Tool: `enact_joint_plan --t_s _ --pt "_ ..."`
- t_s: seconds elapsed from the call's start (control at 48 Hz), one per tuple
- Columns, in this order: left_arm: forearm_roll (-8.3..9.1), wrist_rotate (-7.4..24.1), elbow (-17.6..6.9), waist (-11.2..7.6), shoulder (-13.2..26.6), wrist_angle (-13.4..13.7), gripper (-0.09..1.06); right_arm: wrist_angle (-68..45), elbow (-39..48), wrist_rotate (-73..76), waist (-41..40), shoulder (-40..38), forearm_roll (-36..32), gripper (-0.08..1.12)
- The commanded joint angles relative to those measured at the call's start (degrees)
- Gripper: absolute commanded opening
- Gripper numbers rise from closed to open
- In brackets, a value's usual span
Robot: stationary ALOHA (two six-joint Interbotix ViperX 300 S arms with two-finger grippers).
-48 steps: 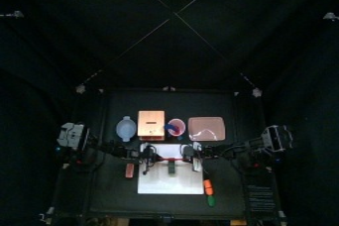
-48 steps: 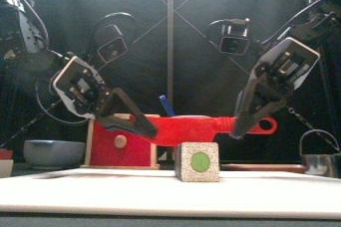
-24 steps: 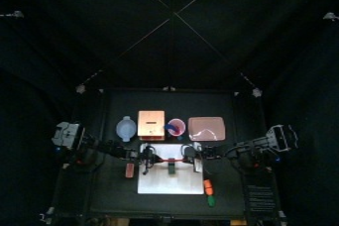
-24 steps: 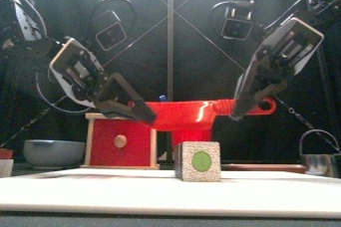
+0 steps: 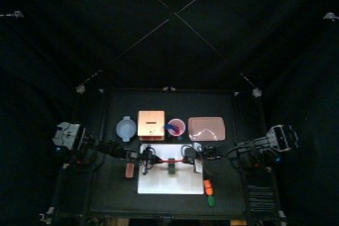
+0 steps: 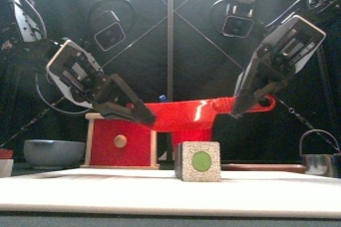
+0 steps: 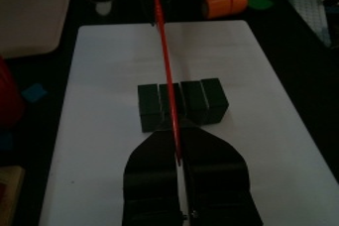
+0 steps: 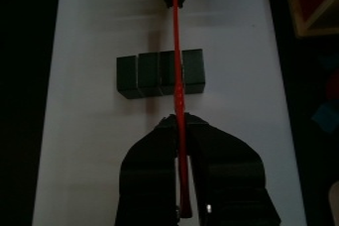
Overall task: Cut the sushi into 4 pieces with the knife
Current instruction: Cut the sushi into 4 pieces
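L grip (image 6: pixel 144 121) + R grip (image 6: pixel 237 112): both clamped on red knife (image 6: pixel 194 113) | knife clear above sushi roll (image 6: pixel 200 160) | roll on white board (image 6: pixel 80 177)

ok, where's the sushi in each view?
Front: sushi low centre, seen end-on.
Top: tiny, mid-board.
Left wrist: mid-picture, under the blade.
Right wrist: mid-picture, under the blade.
Shared landmark: red knife over it, white board beneath.

top high, far; front level, near; both wrists overlook the sushi (image 7: pixel 199 101).
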Motion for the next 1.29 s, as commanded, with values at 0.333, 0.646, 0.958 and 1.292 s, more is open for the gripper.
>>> enact_joint_plan --t_s 0.333,0.646,0.958,1.292 --pt "0.09 0.35 -1.93 0.7 -0.97 -0.44 0.16 -1.14 -0.7 -0.18 -2.37 -0.7 -0.18 0.06" --pt "0.0 0.44 -1.85 0.97 -0.7 -0.44 0.16 -1.14 -0.18 0.0 -2.29 -0.62 0.44 0.06" --pt "-0.09 0.35 -1.67 0.09 -0.79 -0.44 0.16 -1.14 -0.09 0.0 -1.85 0.26 1.41 0.06" --pt "-0.09 0.26 -1.67 -1.05 -0.97 -0.44 0.16 -1.14 -0.09 0.0 -1.05 0.62 2.37 0.06"
